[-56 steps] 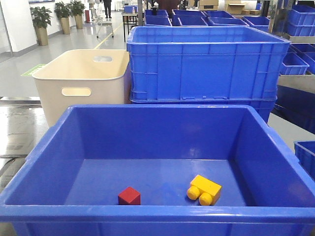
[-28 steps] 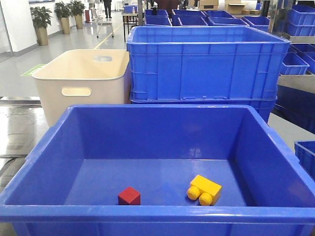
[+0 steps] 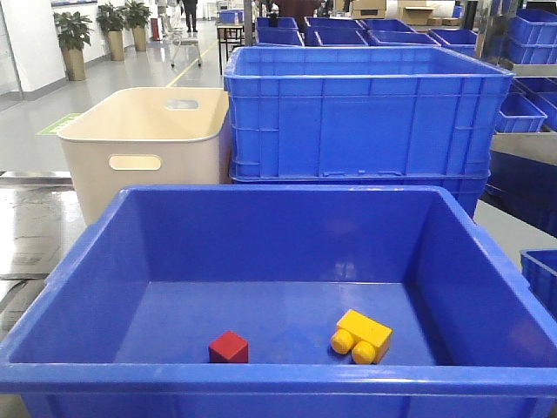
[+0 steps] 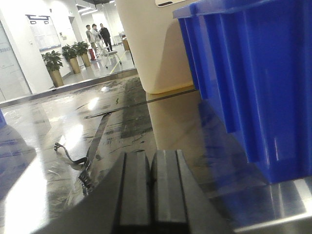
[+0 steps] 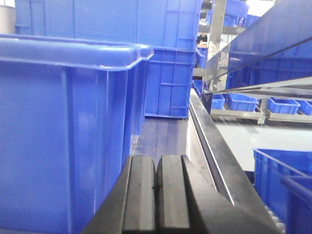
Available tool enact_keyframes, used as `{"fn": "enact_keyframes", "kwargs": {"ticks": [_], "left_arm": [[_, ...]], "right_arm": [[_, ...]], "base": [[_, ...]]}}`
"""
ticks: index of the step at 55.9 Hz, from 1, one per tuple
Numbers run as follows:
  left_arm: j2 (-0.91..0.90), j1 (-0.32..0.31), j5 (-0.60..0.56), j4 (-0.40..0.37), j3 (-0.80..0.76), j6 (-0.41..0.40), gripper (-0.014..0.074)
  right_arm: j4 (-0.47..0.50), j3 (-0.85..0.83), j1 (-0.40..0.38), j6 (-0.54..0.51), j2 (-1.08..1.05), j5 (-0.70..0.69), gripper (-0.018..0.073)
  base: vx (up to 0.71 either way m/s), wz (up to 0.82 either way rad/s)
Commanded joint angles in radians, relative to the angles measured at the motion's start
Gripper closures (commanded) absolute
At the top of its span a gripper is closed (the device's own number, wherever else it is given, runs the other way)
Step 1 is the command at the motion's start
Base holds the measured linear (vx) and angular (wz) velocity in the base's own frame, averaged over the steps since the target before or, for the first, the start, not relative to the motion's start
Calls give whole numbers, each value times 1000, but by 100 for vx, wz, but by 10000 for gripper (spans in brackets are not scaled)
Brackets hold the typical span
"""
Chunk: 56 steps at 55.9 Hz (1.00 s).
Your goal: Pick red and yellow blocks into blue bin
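Note:
In the front view the red cube point(image 3: 229, 347) and the yellow two-stud brick point(image 3: 360, 336) lie on the floor of the blue bin point(image 3: 261, 379), near its front wall, apart from each other. Neither gripper shows in that view. My left gripper point(image 4: 150, 161) is shut and empty, low over the table, left of the bin's outer wall point(image 4: 258, 73). My right gripper point(image 5: 156, 165) is shut and empty, over the table, right of the bin's outer wall point(image 5: 58, 126).
A cream tub point(image 3: 144, 144) with handle slots stands behind the bin on the left. A taller ribbed blue crate point(image 3: 365, 113) stands behind it on the right. More blue crates point(image 5: 243, 102) stand past the table's right metal edge point(image 5: 204, 131). A loose cable point(image 4: 73, 156) lies left.

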Motion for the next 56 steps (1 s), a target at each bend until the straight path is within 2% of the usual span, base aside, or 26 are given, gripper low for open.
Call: {"fn": "enact_keyframes", "kwargs": {"ticks": [1, 56], "left_arm": [[-18, 0, -86, -5, -16, -2, 594], [-18, 0, -82, -5, -16, -2, 594]], "right_arm": [[-11, 6, -6, 0, -19, -64, 569], [-11, 6, -6, 0, -17, -61, 569]], "base": [[0, 0], [0, 0]]}}
